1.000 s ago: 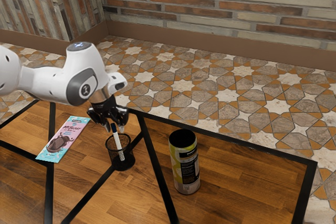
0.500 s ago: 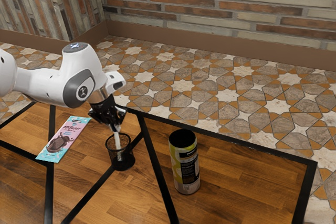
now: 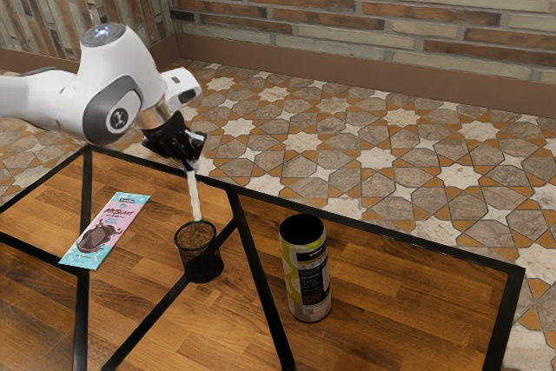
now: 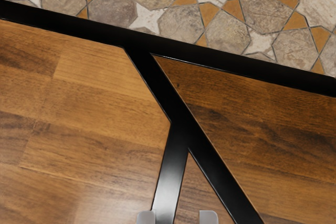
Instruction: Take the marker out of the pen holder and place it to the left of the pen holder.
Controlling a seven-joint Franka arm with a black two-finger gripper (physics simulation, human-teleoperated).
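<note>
White marker (image 3: pixel 194 197) is up in the claw (image 3: pixel 195 166), folks. The claw is clamped on its top end, so that's a proper grasp, and the marker hangs down nearly upright with a slight lean. Its bottom end is right about at the mouth of the black mesh pen holder (image 3: pixel 198 254); can't tell if it's fully past the rim. The holder stands upright on one of the black strips (image 3: pixel 155 319) of the wooden table (image 3: pixel 400 301), between the marker and the table's near side.

Rest of the table: the chocolate bar (image 3: pixel 106 230), pink and turquoise wrapper, lies flat toward the table corner at the exterior view's left, slanted, with its near end over another black strip. The can (image 3: pixel 306 271) stands upright on bare wood, between the holder and the corner at the exterior view's right, a bit in from the far edge. Its top looks dark, and it's got a yellow, white and black label.

The white arm (image 3: pixel 109 102) comes in from the exterior view's left. Past the far edge there's patterned tile floor (image 3: pixel 373 158), then a brick wall (image 3: pixel 365 10) with a brown baseboard (image 3: pixel 347 69).

Wrist view has the grey fingertips (image 4: pixel 146 217) spaced apart, plus the table's far edge, black strips meeting near it, and floor tiles beyond.
</note>
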